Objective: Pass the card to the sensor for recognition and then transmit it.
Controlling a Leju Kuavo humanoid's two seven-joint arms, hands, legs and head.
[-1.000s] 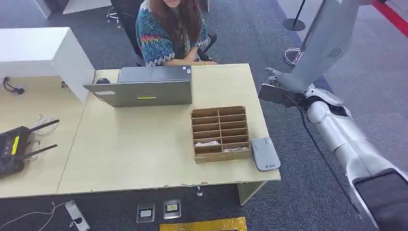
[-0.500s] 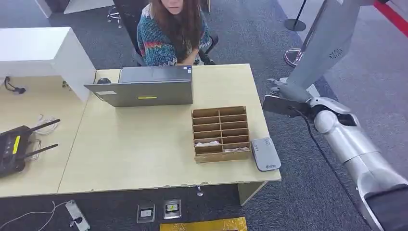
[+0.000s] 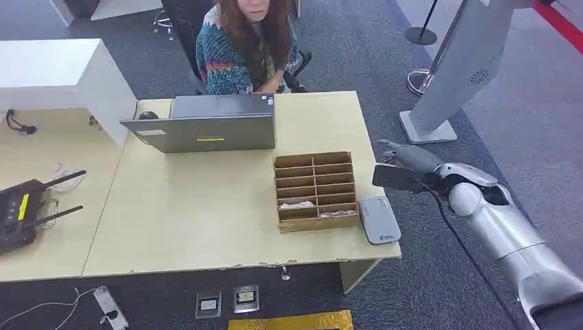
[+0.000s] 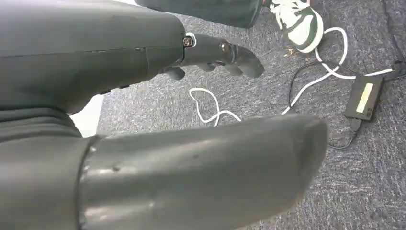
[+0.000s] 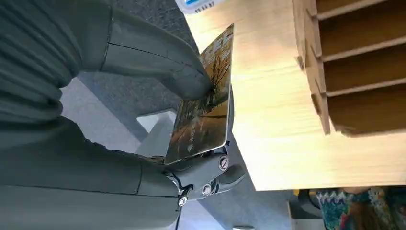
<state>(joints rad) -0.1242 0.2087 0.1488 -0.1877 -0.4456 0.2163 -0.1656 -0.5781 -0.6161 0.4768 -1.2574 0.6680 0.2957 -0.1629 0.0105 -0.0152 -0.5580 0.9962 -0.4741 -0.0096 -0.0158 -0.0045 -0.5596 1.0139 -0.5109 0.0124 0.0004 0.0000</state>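
Right hand (image 3: 411, 167) pinches the card (image 5: 206, 100) — held just off the desk (image 3: 206, 213) edge, near the sensor (image 3: 379, 220).

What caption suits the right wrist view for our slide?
Right hand pinches a card beside the table, near the wooden rack.

The head view looks down on the desk (image 3: 206, 206); the close right wrist view shares its edge.

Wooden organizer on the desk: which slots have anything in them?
In the wooden organizer, just two slots: white items lie in the left slot of the second row from the robot-side end and the right slot of the row nearest that end. The other slots look empty.
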